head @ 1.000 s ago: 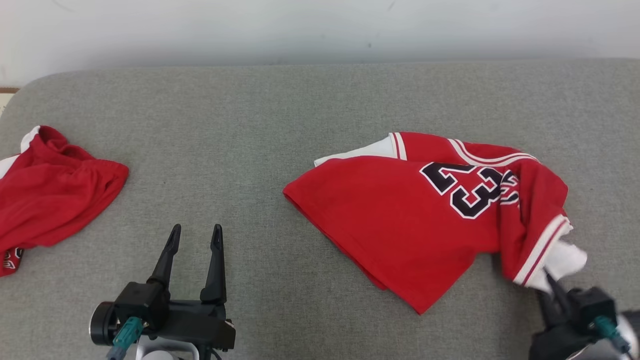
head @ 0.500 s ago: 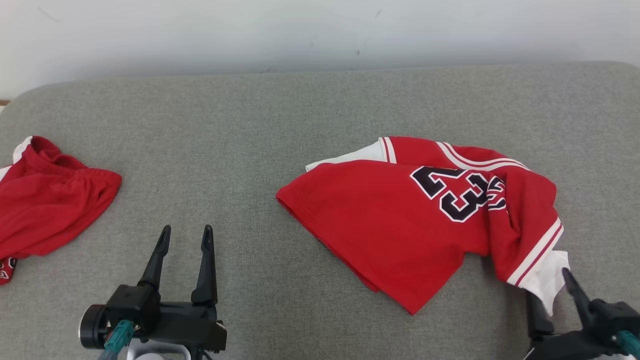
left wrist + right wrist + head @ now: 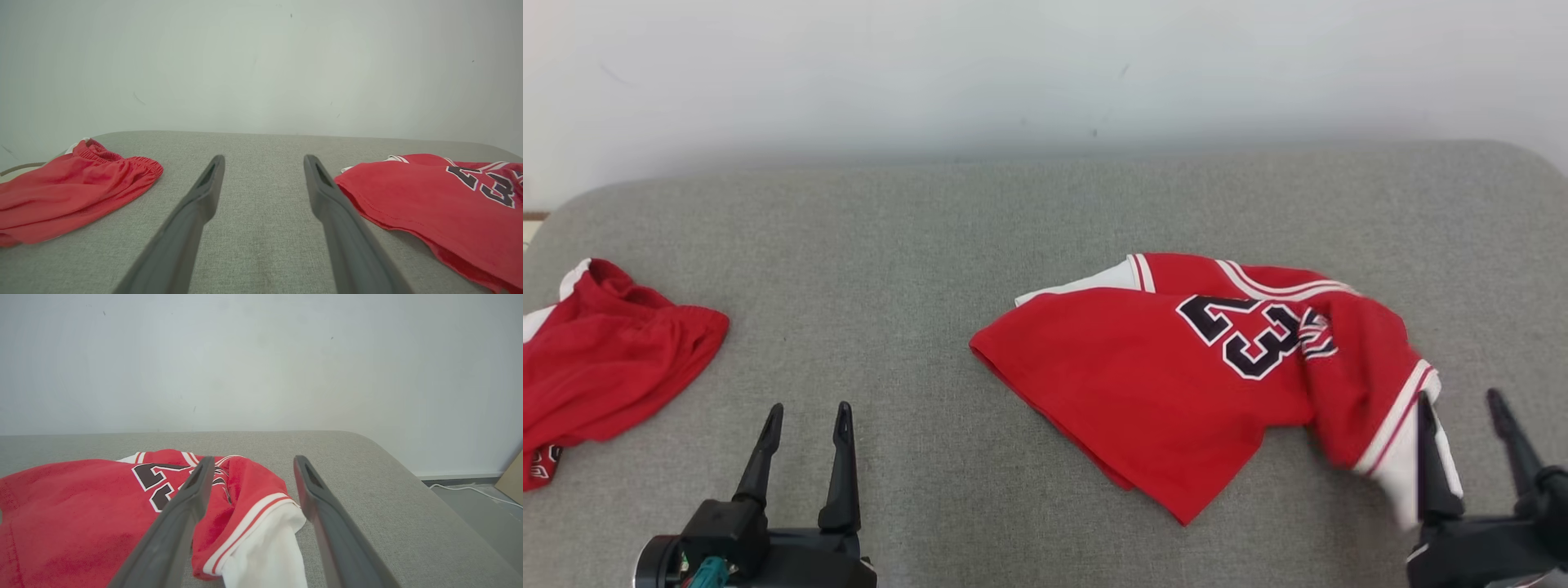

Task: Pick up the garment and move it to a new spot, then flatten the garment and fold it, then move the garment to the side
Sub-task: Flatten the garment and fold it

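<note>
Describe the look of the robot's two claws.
The left claw and right claw match: two long, dark grey fingers each, tapering to slotted tips, on a blocky black base. A teal plug sits at the left base.

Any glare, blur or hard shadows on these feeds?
Head view: even soft light, no glare, jersey numbers crisp. Left wrist view: shorts and jersey sharp, soft shadow under the hem. Right wrist view: white sleeve bright but not washed out.
</note>
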Tool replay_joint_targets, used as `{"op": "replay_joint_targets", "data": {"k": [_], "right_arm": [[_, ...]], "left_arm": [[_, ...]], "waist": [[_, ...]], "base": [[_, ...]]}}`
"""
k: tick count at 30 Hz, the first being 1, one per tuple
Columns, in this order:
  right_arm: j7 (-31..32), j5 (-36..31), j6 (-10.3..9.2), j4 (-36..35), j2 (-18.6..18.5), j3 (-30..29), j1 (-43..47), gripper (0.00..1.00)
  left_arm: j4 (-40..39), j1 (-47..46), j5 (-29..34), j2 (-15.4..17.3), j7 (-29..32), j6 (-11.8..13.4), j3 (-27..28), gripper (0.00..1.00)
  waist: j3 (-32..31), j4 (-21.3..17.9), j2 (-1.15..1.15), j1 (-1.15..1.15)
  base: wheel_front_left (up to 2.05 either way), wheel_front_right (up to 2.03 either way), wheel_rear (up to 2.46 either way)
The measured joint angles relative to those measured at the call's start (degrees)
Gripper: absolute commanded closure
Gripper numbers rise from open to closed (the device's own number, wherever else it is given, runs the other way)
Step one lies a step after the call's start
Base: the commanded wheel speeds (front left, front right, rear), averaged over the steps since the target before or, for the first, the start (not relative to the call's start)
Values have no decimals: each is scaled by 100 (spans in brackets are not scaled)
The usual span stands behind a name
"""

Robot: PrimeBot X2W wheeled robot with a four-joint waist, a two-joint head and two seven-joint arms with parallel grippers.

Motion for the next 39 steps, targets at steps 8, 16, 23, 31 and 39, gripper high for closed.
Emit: {"op": "replay_joint_targets", "data": {"k": [8,16,23,31,39], "right_arm": [[129,110,0,-236,79,436,259,0],[213,115,0,-560,153,691,304,0],[303,147,0,-725,154,935,437,0],[372,156,0,-825,204,1076,635,0],[374,156,0,-853,207,1057,636,0]], "left_arm": [[-32,58,-7,30,8,11,-49,0],[-250,295,-10,111,121,78,-83,0],[-465,543,-1,154,235,127,-130,0],[-547,657,-5,197,332,172,-152,0],[-569,657,-20,207,361,179,-190,0]], "waist": [[-186,17,0,0],[-373,-10,0,-1],[-492,-34,0,0],[-553,-33,0,0],[-513,3,0,0]], "base": [[0,0,0],[0,0,0],[0,0,0],[0,0,0],[0,0,0]]}}
